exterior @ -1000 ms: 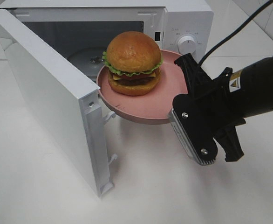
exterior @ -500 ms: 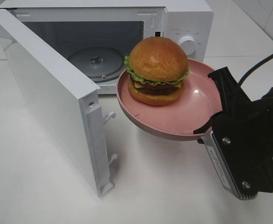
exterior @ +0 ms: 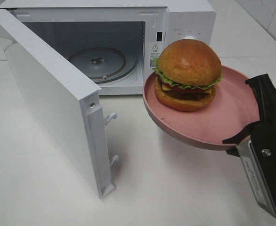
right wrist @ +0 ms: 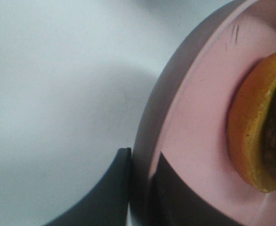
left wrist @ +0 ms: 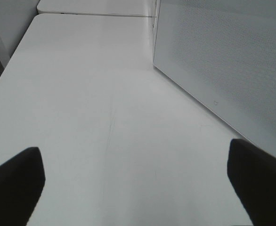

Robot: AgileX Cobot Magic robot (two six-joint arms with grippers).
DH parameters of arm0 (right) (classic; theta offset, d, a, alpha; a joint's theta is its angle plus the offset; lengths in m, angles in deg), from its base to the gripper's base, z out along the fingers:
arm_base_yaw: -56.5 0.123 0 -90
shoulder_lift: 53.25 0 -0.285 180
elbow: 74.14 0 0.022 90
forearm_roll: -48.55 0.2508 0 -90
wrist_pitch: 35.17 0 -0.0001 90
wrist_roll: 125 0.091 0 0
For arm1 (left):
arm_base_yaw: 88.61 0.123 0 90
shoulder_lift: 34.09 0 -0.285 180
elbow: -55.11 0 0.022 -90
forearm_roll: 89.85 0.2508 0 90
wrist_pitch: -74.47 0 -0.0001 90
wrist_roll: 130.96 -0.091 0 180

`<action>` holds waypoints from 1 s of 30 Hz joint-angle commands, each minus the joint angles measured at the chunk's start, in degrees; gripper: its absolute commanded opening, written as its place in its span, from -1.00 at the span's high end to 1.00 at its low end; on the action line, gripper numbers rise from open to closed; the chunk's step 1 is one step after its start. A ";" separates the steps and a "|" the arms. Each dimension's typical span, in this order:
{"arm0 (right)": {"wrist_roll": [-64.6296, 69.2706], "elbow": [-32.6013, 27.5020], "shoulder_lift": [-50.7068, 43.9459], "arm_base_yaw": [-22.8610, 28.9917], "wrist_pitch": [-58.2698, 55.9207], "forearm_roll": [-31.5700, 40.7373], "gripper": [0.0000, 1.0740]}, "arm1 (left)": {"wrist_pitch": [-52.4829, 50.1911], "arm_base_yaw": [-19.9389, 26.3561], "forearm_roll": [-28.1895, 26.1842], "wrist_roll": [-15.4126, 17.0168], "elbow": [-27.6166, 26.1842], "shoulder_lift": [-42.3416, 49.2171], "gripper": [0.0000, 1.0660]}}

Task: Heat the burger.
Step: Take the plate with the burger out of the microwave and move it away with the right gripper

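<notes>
While the burger (exterior: 189,74) sits on the pink plate (exterior: 232,117) in the air before the open microwave (exterior: 185,19), you see your right gripper (exterior: 241,139) clamping the plate's rim; your left gripper (left wrist: 138,179) hangs spread wide over the table (left wrist: 95,108).

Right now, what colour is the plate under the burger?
Pink. The plate carrying the burger shows best in the exterior high view.

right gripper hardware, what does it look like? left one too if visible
Right gripper: matte black angular housing with black fingers, plus a silver ribbed metal block fixed with two visible screws; a black cable runs off behind it. Left gripper: only two blunt black fingers show at the wrist view's corners; no markings visible.
</notes>
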 commanded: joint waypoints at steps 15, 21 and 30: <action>34.03 0.46 -4.81 -0.23 -11.86 -23.84 1.00 | -0.29 0.23 0.00 -0.17 -0.06 0.86 -0.83; 41.94 0.46 -4.81 -0.23 -15.47 -27.56 1.00 | -0.29 0.23 0.00 -0.17 -0.06 0.86 -0.83; 60.56 0.46 -4.81 -0.23 -23.20 -33.80 0.99 | -0.29 0.23 0.00 -0.17 -0.06 0.86 -0.83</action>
